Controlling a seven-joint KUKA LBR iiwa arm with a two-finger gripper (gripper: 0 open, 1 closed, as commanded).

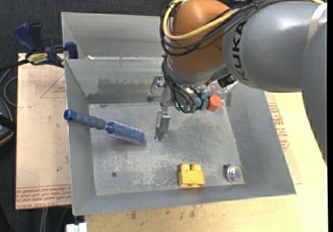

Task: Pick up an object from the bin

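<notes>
My gripper (161, 131) hangs over the middle of the bin floor, its tip just right of the bristle end of a blue hairbrush (115, 129). The brush lies tilted on the left side with its handle propped on the left wall. Nothing shows in the gripper. A small orange thing (214, 103) sits to the right of the gripper near the back of the bin, partly hidden by the arm.
A yellow toy block (191, 175) lies near the front wall. A small round shiny thing (233, 174) sits to its right, in the front right corner. The arm and its orange dome cover the back right of the bin.
</notes>
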